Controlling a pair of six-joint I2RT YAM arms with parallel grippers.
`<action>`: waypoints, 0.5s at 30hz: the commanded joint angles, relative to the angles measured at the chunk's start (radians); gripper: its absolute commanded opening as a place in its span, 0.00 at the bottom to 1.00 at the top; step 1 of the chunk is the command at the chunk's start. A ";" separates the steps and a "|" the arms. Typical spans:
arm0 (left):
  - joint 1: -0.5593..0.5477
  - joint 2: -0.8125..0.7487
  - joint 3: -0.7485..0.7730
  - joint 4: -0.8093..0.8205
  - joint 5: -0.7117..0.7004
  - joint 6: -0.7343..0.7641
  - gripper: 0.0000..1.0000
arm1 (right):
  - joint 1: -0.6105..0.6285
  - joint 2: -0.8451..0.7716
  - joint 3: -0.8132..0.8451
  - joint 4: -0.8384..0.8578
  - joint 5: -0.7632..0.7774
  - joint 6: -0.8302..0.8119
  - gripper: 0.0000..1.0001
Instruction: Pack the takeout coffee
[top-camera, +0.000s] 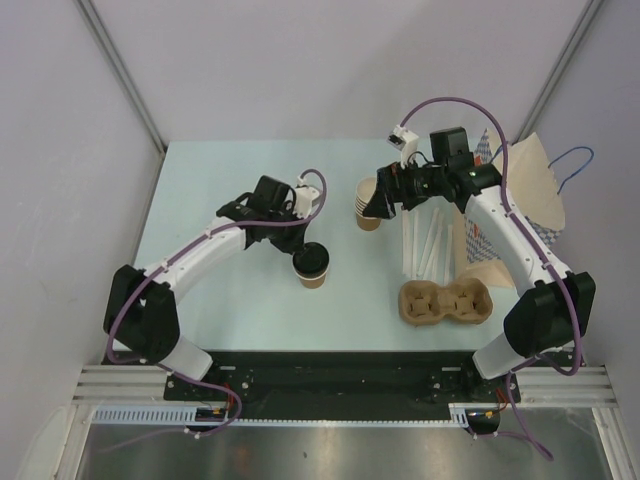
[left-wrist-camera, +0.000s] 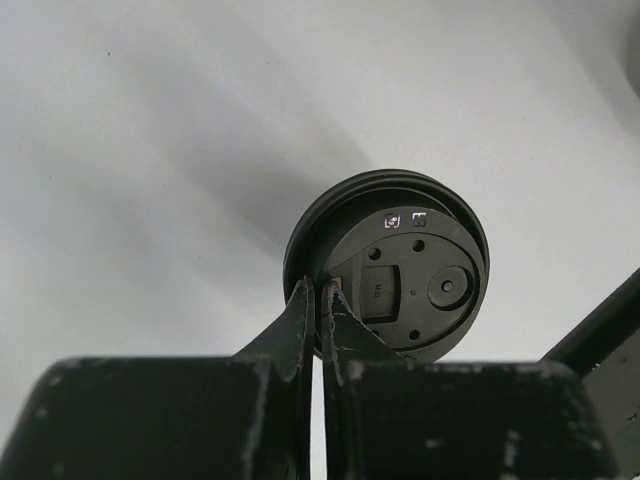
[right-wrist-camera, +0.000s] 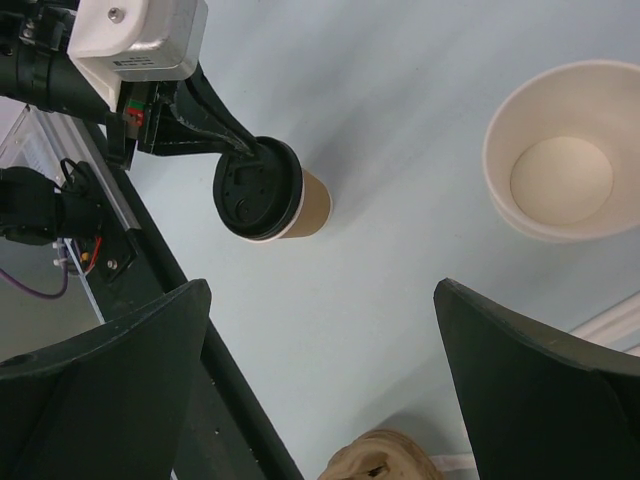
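Observation:
The takeout coffee (top-camera: 313, 268), a tan paper cup with a black lid, is at the table's middle left. My left gripper (top-camera: 298, 252) is shut, its fingertips on the lid's back left part. The lid (left-wrist-camera: 400, 265) is near the middle of the left wrist view. I cannot tell whether the cup rests on the table. The cup also shows in the right wrist view (right-wrist-camera: 270, 192). My right gripper (top-camera: 384, 201) is wide open and empty (right-wrist-camera: 320, 290), beside the stack of lidless cups (top-camera: 368, 205).
A brown pulp cup carrier (top-camera: 447, 303) lies at the front right and also shows in the right wrist view (right-wrist-camera: 380, 462). White straws (top-camera: 425, 245) lie behind it. A paper bag (top-camera: 535, 185) stands at the back right. The cup stack shows open-topped (right-wrist-camera: 560, 150).

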 joint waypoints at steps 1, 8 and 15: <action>-0.009 0.011 -0.010 0.035 -0.013 -0.007 0.00 | -0.002 -0.006 0.009 0.010 0.001 -0.001 0.99; -0.019 0.017 -0.028 0.035 -0.010 -0.006 0.00 | -0.014 0.009 0.011 0.005 -0.016 -0.003 1.00; -0.019 0.026 -0.025 0.030 -0.029 -0.006 0.00 | -0.016 0.016 0.023 0.001 -0.022 -0.001 1.00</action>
